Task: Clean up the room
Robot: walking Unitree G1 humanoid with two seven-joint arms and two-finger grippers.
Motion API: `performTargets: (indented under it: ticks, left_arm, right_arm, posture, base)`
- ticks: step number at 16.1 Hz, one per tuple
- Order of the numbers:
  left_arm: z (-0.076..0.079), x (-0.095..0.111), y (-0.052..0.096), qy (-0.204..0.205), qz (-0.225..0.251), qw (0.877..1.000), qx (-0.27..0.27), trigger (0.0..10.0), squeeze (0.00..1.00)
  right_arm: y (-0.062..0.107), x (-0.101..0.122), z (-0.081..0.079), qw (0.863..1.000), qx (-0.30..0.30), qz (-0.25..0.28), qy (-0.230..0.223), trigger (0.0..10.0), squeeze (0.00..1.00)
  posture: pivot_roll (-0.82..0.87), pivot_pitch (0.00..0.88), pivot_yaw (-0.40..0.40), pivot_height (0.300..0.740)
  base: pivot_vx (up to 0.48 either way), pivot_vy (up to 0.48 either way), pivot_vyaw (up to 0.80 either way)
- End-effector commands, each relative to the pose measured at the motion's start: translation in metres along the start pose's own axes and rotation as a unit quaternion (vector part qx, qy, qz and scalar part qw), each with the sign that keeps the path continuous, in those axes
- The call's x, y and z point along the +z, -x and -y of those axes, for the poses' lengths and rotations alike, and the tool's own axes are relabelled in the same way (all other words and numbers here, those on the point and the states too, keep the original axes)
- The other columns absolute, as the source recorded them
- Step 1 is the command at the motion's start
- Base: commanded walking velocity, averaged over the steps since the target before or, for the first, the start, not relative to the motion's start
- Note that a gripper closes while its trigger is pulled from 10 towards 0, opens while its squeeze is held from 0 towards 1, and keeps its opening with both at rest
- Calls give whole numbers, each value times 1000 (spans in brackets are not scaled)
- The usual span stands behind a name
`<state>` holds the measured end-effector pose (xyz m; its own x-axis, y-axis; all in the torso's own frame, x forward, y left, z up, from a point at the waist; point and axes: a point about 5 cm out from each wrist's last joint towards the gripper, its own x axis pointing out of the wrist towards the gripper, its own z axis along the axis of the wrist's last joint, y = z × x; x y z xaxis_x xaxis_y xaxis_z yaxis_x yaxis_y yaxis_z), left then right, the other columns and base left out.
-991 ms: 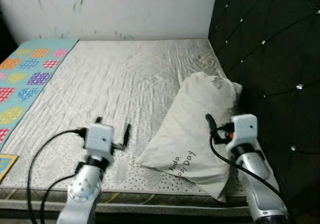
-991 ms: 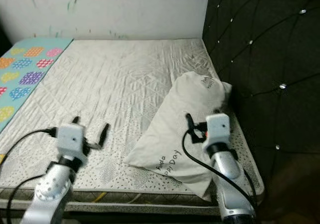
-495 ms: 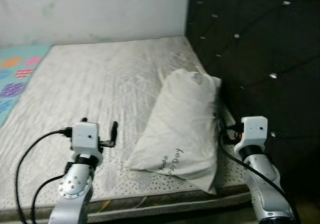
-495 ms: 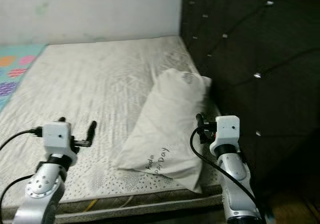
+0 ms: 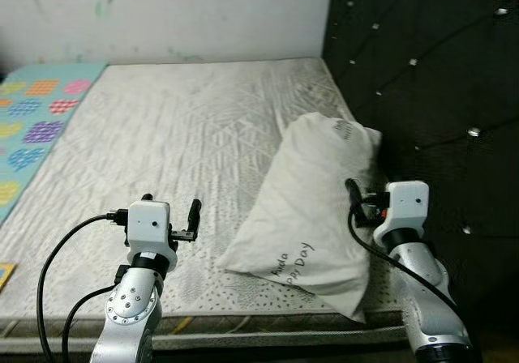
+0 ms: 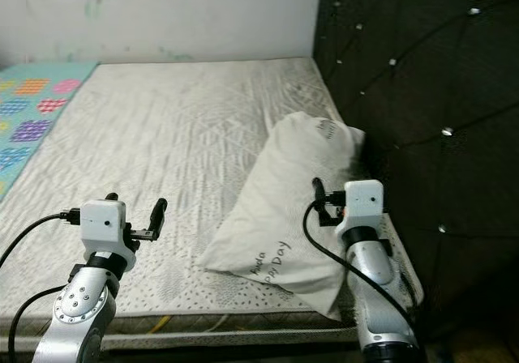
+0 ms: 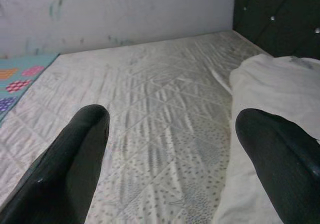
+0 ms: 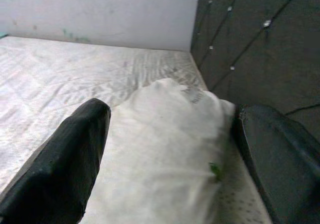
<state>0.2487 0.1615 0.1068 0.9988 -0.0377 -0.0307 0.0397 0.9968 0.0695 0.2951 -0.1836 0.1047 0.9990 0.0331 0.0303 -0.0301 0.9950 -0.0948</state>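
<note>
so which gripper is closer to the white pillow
The right gripper: its open black fingers straddle the white printed pillow. The left gripper, also open, hovers over bare quilted mattress beside it.

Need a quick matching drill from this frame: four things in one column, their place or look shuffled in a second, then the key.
Things:
1. pillow
2. headboard
3. mat
4. left gripper

Descriptions:
A. dark, padded, studded with buttons, at the robot's right
B. open, held over the bare mattress near its front edge
C. white with printed writing, lying against the right side of the bed
D. turquoise with coloured patches, at the far left

Pairs: 1-C, 2-A, 3-D, 4-B
</note>
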Motion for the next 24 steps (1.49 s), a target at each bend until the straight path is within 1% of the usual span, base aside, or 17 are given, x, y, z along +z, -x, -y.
performTargets:
  ticks: [1,3,7,8,11,16,21,24]
  left_arm:
    - [-2,0,2,-4,-2,1000,1,10000,0]
    - [-2,1,0,-7,-1,1000,0,10000,0]
    - [3,0,-2,-8,-3,1000,-14,10000,0]
    - [4,0,-2,2,-3,1000,-14,10000,0]
    - [3,0,-2,-5,-4,1000,-14,10000,0]
    - [3,-1,-2,-1,-5,1000,-15,10000,0]
    - [4,-2,-5,-6,-9,1000,-19,10000,0]
    - [5,-1,-6,0,-4,1000,-19,10000,0]
  right_arm:
    - [0,-1,-3,1000,7,-2,6,10000,0]
    - [0,-2,-6,1000,10,-2,9,10000,0]
    - [1,-3,-2,1000,2,-4,9,10000,0]
    - [1,-4,-2,1000,1,-6,8,10000,0]
    - [3,-5,-2,1000,2,-7,10,10000,0]
    - [3,-6,-2,1000,4,-10,11,10000,0]
    - [3,-6,-1,1000,0,-10,12,10000,0]
    - [3,-7,0,1000,-2,-10,12,10000,0]
  posture:
    - [-91,55,30,740]
    - [-93,61,34,740]
    - [-103,66,47,740]
    - [-104,68,48,740]
    - [-103,78,45,740]
    - [-107,81,48,740]
    - [-111,80,52,740]
    - [-114,77,54,740]
  base:
    - [0,0,0]
    - [0,0,0]
    - [0,0,0]
    - [0,0,0]
    - [0,0,0]
    - [0,-283,0]
    - [0,0,0]
    - [0,0,0]
